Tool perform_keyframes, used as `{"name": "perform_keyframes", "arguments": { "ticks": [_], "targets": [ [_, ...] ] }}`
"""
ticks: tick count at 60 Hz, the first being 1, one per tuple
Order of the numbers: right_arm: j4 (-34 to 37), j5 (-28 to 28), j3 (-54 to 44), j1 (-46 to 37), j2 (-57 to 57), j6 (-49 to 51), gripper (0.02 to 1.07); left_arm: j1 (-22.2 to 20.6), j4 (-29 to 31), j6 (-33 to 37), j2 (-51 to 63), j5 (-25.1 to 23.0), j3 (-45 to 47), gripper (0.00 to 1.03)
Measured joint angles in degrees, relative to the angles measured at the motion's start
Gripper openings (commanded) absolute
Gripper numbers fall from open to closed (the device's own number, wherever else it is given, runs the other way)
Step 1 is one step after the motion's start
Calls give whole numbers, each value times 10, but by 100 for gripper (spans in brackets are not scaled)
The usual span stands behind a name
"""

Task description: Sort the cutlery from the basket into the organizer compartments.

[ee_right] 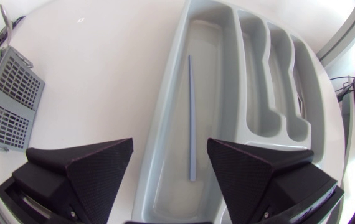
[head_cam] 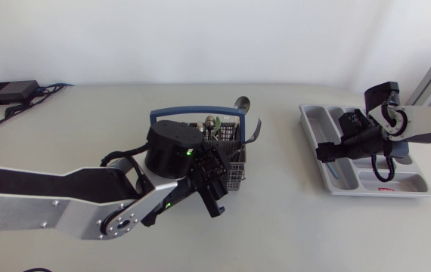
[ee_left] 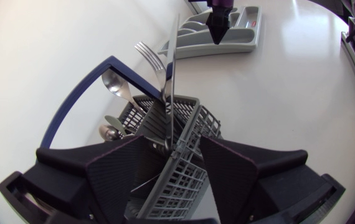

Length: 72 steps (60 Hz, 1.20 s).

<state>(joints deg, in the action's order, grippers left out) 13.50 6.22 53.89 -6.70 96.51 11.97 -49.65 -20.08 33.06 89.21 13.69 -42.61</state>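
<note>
Fingers [ee_left: 115, 177] of the left gripper [ee_left: 171, 148] are spread wide and grip nothing. The basket [ee_left: 177, 180] sits between them, its grey mesh wall running up the gap, and a knife [ee_left: 172, 68] stands upright just ahead of the gap. Beside the knife a fork [ee_left: 146, 53] leans with its tines up, and three spoons [ee_left: 116, 82] lean at the side under the blue handle. That makes one knife, one fork and three spoons that can be told apart in the basket; anything deeper is hidden by the mesh.

From the head view there is one basket at mid-table with the left gripper over its near right corner, and one organizer [head_cam: 314, 121] at the right.

Over the organizer's left side hangs the right gripper [ee_right: 170, 144], its fingers [ee_right: 90, 168] likewise wide apart and empty. Below the gap lies the organizer's long compartment, and in it lies one thin blue-grey stick [ee_right: 191, 118], lengthwise, ahead of the fingertips and touching neither. Three shaped compartments lie beside the long one, on the side away from the basket
</note>
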Motion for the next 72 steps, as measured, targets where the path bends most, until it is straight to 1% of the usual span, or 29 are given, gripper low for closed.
{"name": "perform_keyframes", "arguments": {
  "ticks": [5,8,10,15,19,31,34,40,47,72],
  "targets": [
    [0,0,-12,7,-17,0,89,0,-7,0,5,2,-7,47],
    [-1,0,-17,12,-27,0,89,0,-13,0,8,2,-11,46],
    [-3,0,-21,16,-34,0,89,0,-17,0,9,3,-14,42],
    [-5,0,-31,26,-50,0,89,0,-26,0,12,4,-18,38],
    [-5,0,-36,33,-58,0,89,0,-30,0,19,4,-22,37],
    [-9,0,-46,38,-62,0,89,0,-30,0,43,5,-28,24],
    [-12,0,-49,38,-63,0,89,0,-30,0,44,6,-28,24],
    [-13,0,-53,43,-66,0,89,0,-36,0,45,6,-28,17],
    [-14,0,-55,50,-70,0,89,0,-47,0,45,10,-28,4],
    [-14,-3,-63,80,-97,0,89,3,-59,-2,46,14,-28,4]
  ]
}}
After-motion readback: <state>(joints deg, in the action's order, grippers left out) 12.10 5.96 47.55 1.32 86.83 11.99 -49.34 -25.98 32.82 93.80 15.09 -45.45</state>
